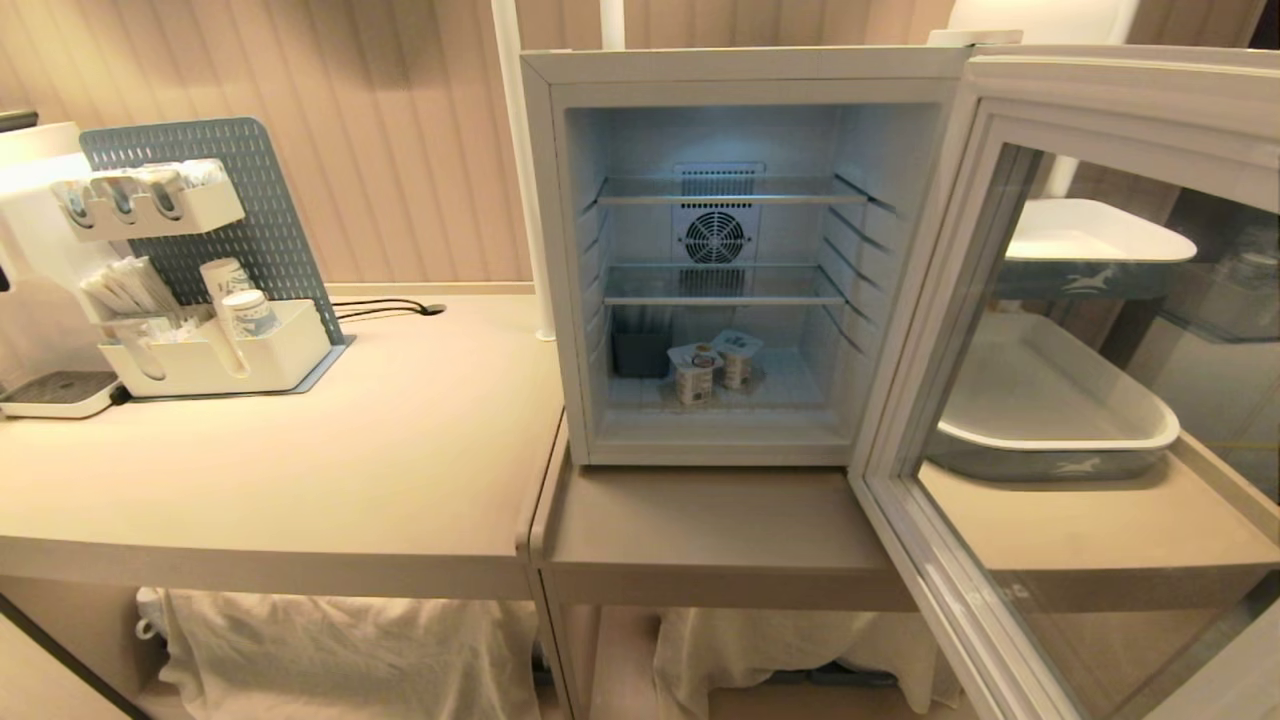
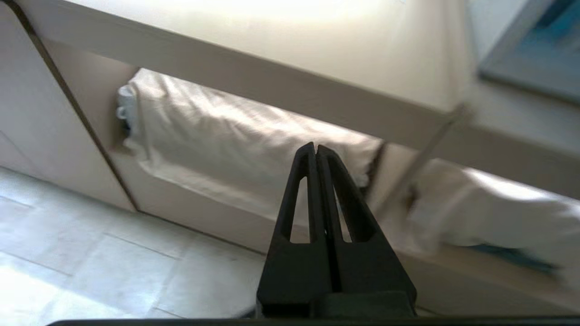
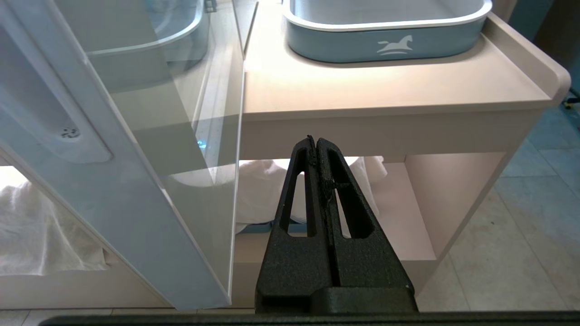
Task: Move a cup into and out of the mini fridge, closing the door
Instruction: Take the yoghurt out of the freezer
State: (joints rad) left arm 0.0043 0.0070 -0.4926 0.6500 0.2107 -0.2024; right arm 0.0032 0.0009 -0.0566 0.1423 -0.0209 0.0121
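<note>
The white mini fridge (image 1: 740, 72) stands open on the lower counter, lit inside, with clear shelves and a rear fan. Two small lidded cups (image 1: 693, 375) (image 1: 737, 358) sit side by side on its floor. The glass door (image 1: 1000, 115) is swung wide to the right. Neither arm shows in the head view. My left gripper (image 2: 316, 147) is shut and empty, low in front of the counter's edge, facing the cloth below. My right gripper (image 3: 315, 140) is also shut and empty, below counter height, just beside the open door (image 3: 136, 217).
A pegboard organizer (image 1: 200, 200) with cups and sachets and a white machine (image 1: 40, 220) stand at the back left. Grey-blue trays (image 1: 1060, 440) (image 3: 385, 40) sit behind the door. A dark bin (image 1: 640, 352) is inside the fridge. White cloth (image 1: 340, 650) hangs under the counters.
</note>
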